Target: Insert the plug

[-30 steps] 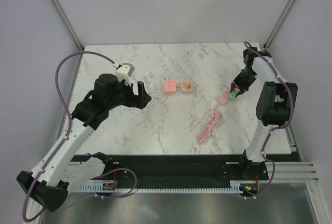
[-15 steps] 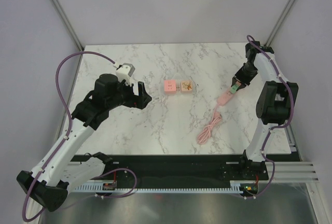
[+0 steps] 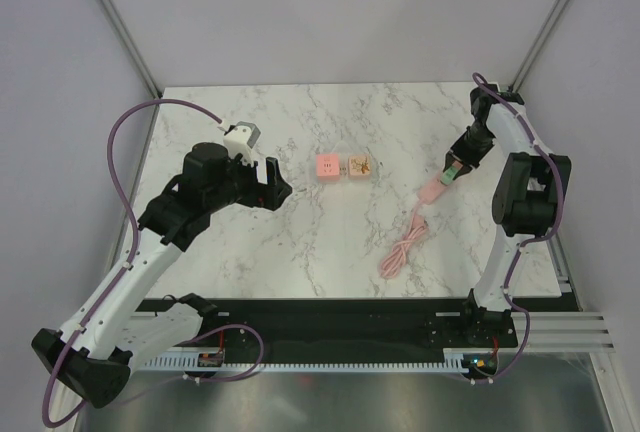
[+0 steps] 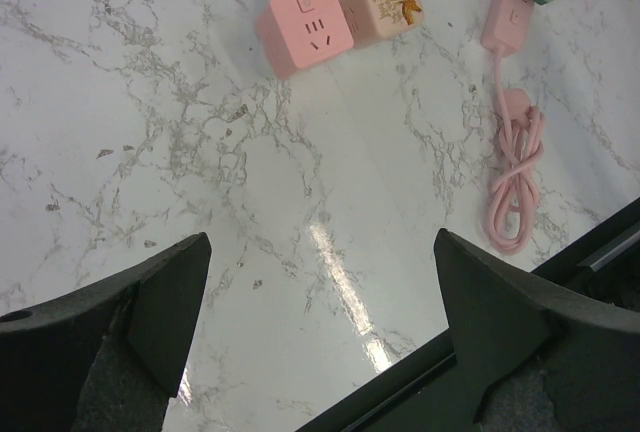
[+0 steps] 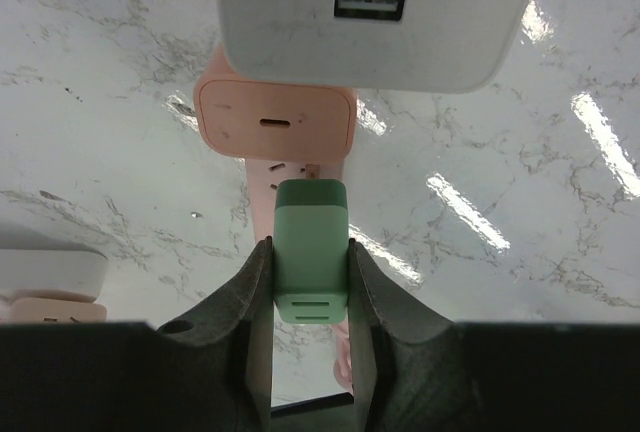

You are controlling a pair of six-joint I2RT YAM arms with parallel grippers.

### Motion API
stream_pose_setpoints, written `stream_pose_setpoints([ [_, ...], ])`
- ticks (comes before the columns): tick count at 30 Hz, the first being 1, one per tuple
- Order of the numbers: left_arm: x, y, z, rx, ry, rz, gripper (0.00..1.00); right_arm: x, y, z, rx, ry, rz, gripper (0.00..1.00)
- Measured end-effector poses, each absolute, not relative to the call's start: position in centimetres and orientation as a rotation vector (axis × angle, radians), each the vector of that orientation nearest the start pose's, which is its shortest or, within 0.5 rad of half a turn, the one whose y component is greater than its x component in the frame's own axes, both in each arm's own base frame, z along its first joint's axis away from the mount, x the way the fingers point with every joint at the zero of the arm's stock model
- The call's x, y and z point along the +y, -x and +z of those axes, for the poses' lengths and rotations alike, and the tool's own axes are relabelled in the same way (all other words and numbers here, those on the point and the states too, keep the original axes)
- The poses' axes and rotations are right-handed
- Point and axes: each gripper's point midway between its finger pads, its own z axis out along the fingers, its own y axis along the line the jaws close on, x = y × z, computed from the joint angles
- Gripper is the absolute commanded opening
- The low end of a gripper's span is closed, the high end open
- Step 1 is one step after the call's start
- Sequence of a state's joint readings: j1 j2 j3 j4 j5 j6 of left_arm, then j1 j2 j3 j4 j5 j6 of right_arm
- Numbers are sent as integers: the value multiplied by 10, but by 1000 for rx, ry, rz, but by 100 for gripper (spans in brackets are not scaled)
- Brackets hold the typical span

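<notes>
The right claw point(image 5: 310, 274) is clamping the green plug point(image 5: 311, 237) just beside the pink power strip point(image 5: 275, 122), while the left claw point(image 4: 320, 292) is hovering spread wide over the desk point(image 4: 200, 162).

A white marble table point(image 3: 300, 242) with grey veins is taking up the middle of the room, and two small cube adapters are sitting on it towards the far side, close to each other. The pink cube point(image 3: 327, 167) is lying on the left, showing socket holes on its top face; the beige cube point(image 3: 359, 166) beside it is carrying a brown deer print. A black rail point(image 3: 340, 320) is running along the near edge
</notes>
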State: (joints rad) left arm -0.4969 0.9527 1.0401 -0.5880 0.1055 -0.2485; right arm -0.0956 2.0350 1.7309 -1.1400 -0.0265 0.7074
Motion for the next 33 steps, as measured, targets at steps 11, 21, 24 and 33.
stream_pose_setpoints([
  [11, -170, -253, 256, 2092, -327, -558, 100, -3, -391, 79, 2796, -1184, 115, 0],
  [21, -168, -255, 255, 2091, -320, -542, 100, -2, -391, 82, 2800, -1187, 130, 0],
  [24, -168, -255, 255, 2091, -318, -539, 100, -2, -395, 89, 2792, -1182, 134, 0],
  [33, -167, -255, 255, 2091, -316, -537, 100, -1, -395, 95, 2795, -1175, 140, 0],
])
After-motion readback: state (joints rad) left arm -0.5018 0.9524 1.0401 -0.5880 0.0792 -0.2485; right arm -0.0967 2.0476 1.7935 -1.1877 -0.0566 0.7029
